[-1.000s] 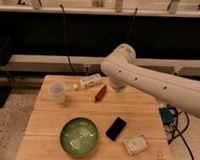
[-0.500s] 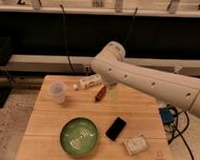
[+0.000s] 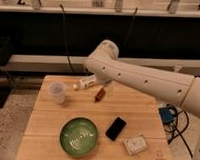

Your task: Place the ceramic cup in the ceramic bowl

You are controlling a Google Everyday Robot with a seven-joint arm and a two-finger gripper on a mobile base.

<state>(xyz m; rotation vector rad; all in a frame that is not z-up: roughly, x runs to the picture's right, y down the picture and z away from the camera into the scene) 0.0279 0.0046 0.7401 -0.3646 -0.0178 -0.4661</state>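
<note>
Camera view: the cup (image 3: 57, 91) stands on the table (image 3: 142, 109) at its back left, apart from the empty green bowl (image 3: 79, 136). The gripper (image 3: 103, 84) hangs near the bottle (image 3: 87, 83), jaws apart, holding nothing; grasping and placing remain

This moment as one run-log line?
gripper: near white bottle, jaws open | small pale ceramic cup: upright on wooden table | green round ceramic bowl: empty
</note>
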